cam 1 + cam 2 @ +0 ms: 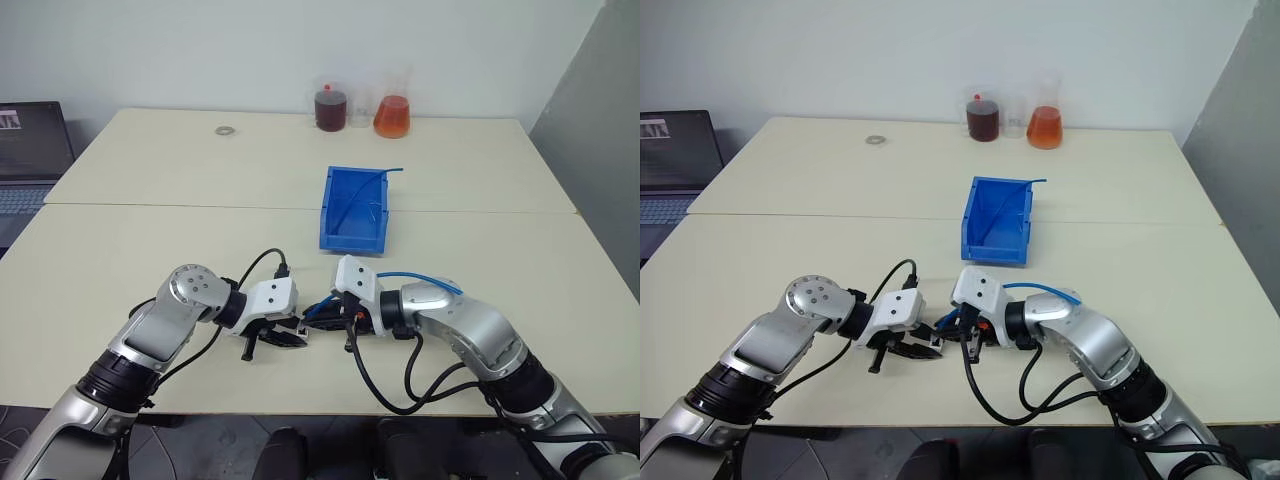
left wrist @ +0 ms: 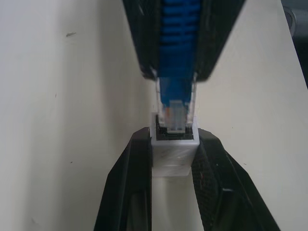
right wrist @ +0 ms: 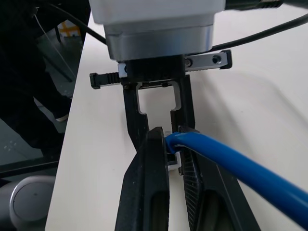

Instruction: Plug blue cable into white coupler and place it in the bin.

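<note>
Up front on the cream worktop [image 1: 120,260], seen from the head, the left tool [image 1: 292,338] and right tool [image 1: 322,312] meet tip to tip, well short of the bin [image 1: 355,208] farther back. From the left wrist, the left tool pinches the white coupler [image 2: 174,153], and the clear plug of the blue cable [image 2: 176,91] sits just outside its socket. From the right wrist, the right tool is clamped on the blue cable just behind that plug
</note>
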### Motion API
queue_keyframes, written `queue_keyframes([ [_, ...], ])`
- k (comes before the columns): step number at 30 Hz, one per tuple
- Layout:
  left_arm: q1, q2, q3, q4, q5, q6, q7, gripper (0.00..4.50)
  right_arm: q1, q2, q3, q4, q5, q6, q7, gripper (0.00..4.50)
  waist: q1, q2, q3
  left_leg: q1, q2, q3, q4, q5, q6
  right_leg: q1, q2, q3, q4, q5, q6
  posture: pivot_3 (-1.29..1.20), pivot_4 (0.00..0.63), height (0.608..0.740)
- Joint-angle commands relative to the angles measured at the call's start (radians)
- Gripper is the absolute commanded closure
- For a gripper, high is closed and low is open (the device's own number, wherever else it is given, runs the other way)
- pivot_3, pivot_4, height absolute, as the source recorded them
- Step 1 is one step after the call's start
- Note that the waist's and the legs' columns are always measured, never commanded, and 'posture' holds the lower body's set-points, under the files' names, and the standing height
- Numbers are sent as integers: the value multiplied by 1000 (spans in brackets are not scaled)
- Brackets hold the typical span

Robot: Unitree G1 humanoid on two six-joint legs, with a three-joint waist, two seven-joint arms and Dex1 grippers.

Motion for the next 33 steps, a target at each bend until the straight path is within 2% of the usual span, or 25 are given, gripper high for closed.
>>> queue_keyframes([
  [1, 16, -17, -29, 4, 4, 17, -2, 3713, 6, 8, 12, -18, -10, -21, 10, 4392, 0, 0, 0, 0, 0, 0, 0, 0, 0, 0, 0, 0, 0, 0, 0, 0, 150, 740],
  [14, 17, -14, -20, -5, 1, 32, -6, 3713, 30, 12, 31, 18, -51, -52, 12, 4392, 0, 0, 0, 1, 0, 0, 0, 0, 0, 1, 0, 0, 0, 0, 0, 0, 150, 740],
  [23, 15, -30, -12, 8, 7, 24, 17, 3713, 40, -10, 52, 26, -37, -28, 62, 4392, -1, 0, -1, 2, 0, 0, 0, 0, 0, 2, 0, 0, 0, 0, 0, 0, 150, 740],
  [33, 29, -45, -7, 30, 17, 1, 36, 3713, -26, 41, 104, 103, -78, -49, 95, 4392, -1, 1, -3, 3, 0, 0, 0, 0, 0, 3, 0, 0, 1, 0, 0, 0, 150, 740],
])
